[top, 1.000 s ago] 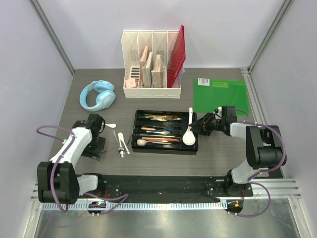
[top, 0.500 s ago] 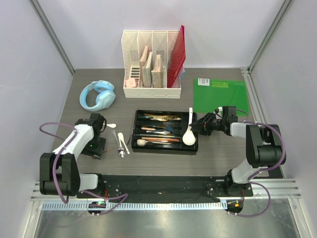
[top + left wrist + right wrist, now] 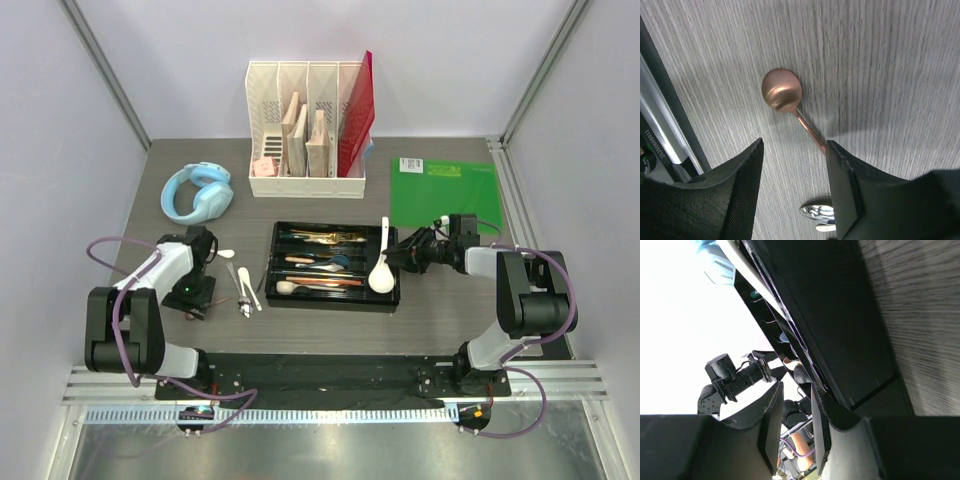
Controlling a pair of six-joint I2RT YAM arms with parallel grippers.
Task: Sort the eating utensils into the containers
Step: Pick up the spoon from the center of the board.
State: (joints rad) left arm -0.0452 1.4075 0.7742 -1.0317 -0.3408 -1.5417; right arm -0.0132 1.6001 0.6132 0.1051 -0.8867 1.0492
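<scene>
**Step in hand:** judged to be the pick-up of a loose utensil by the left arm.

The left hand [image 3: 794,150] is held low over the worktop [image 3: 450,300], jaws apart and nothing clamped between them. A copper spoon [image 3: 781,90] lies flat beneath it; the bowl is clear of the fingers; the handle runs in against the edge of one finger, behind which its end is hidden. A silver spoon [image 3: 817,212] lies just beyond, partly covered by the same finger.

The tray [image 3: 335,303] stands to the right of this spot and already holds a number of pieces; a white soup spoon [image 3: 380,272] rests in its right-hand end; a few loose utensils [image 3: 245,290] lie on the worktop between the left hand and the tray.

The right hand [image 3: 796,392] is placed at the tray's right end; its fingers show a narrow gap; whether the rim is pinched cannot be told.

**Next move:** the handle should be centred between the jaws before closure, since it sits off to one side; the thin handle lies flush on the worktop, so a low, square approach is called for; the silver spoon should not be caught. Transfer to a compartment follows.
</scene>
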